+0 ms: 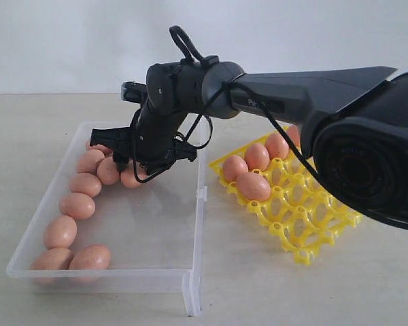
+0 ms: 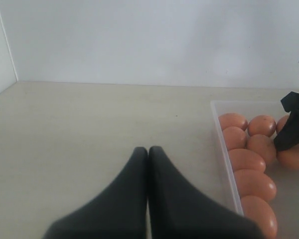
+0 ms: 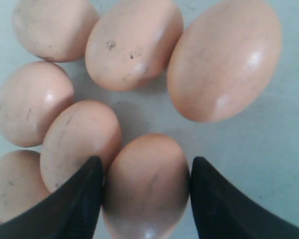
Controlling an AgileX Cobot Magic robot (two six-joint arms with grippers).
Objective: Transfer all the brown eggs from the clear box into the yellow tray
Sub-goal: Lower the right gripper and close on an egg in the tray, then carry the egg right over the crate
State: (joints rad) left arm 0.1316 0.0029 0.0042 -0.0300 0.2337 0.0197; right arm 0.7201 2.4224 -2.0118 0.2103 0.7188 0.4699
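Several brown eggs (image 1: 77,205) lie along the left and far side of the clear box (image 1: 156,231). Several more eggs (image 1: 253,185) sit in cups of the yellow tray (image 1: 313,224) to its right. My right gripper (image 1: 146,163) reaches across, down into the far part of the box. In its wrist view the right gripper (image 3: 146,160) is shut on one brown egg (image 3: 147,189), a finger against each side, with the egg low among its neighbours (image 3: 132,45). My left gripper (image 2: 148,149) is shut and empty over bare table, left of the box wall (image 2: 224,149).
The right arm's dark body (image 1: 313,95) stretches from the right over the yellow tray. The near right cups of the tray hold nothing. The box floor's right half is bare. A pale wall (image 1: 68,41) stands behind the table.
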